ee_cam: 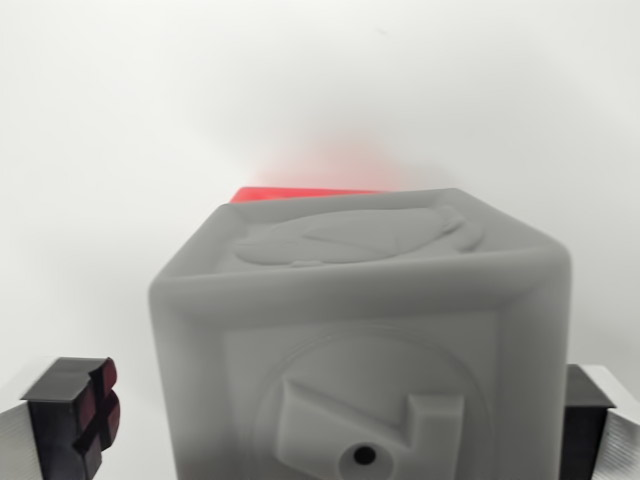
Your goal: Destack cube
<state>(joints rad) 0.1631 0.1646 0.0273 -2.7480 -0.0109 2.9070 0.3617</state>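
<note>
A grey cube (360,330) with raised relief on its faces fills the middle of the wrist view, very close to the camera. Behind its upper edge shows a thin strip of a red cube (300,192), mostly hidden; how the two touch is not visible. My gripper (340,425) straddles the grey cube. The left fingertip (75,415), dark with a red pad, stands a small white gap away from the cube's left side. The right fingertip (590,420) sits right at the cube's right edge. The jaws are open.
A plain white surface (120,120) lies all around the cubes, with a faint red glow on it just above the red strip. Nothing else is in view.
</note>
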